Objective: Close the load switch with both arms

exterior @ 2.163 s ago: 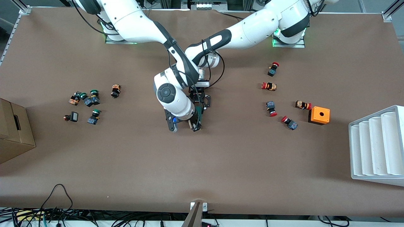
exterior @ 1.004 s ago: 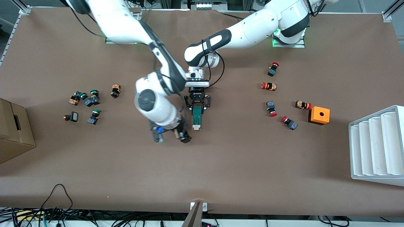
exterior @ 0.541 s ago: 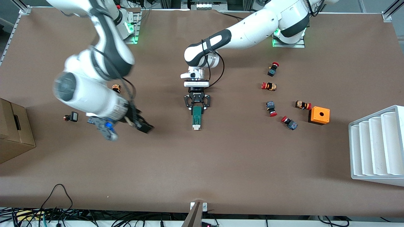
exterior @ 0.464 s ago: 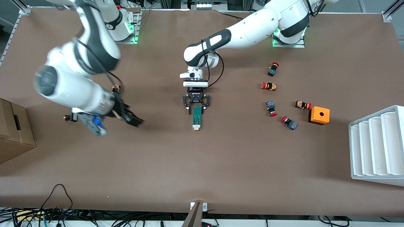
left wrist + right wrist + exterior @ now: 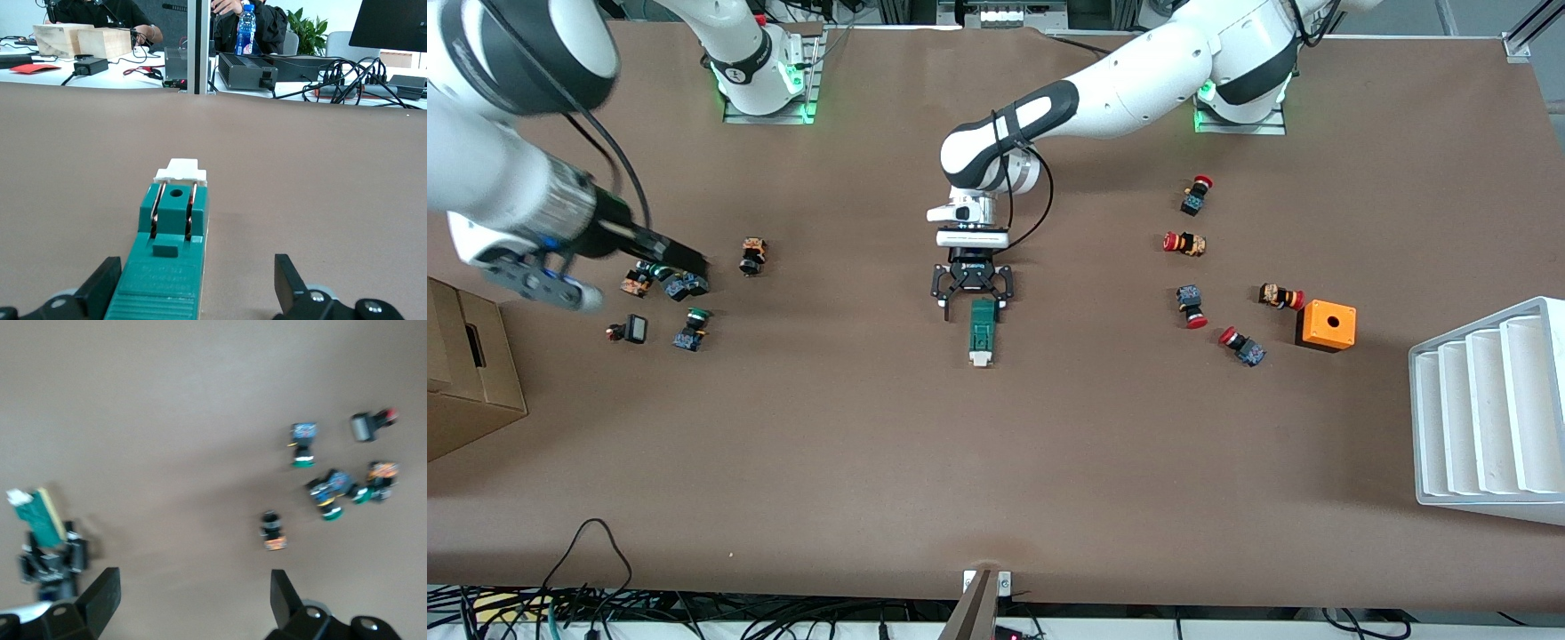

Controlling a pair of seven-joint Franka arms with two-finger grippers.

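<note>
The load switch (image 5: 983,332) is a dark-green block with a white lever end. It lies flat on the table's middle, lever end nearer the front camera. My left gripper (image 5: 973,307) is open around its other end, and the block lies close to one finger (image 5: 100,288). In the left wrist view the switch (image 5: 170,267) shows its white lever (image 5: 181,170). My right gripper (image 5: 685,260) is open and empty, raised over the green-capped buttons at the right arm's end. The right wrist view shows its gripper (image 5: 192,600), the switch (image 5: 37,513) and the left gripper.
Green-capped push buttons (image 5: 685,284) cluster at the right arm's end, beside a cardboard box (image 5: 467,373). Red-capped buttons (image 5: 1190,305), an orange box with a hole (image 5: 1327,325) and a white ridged tray (image 5: 1485,409) are at the left arm's end.
My right arm has pulled away from the switch and swung up toward its own end of the table. My left gripper has opened and let go of the switch, which stays put.
</note>
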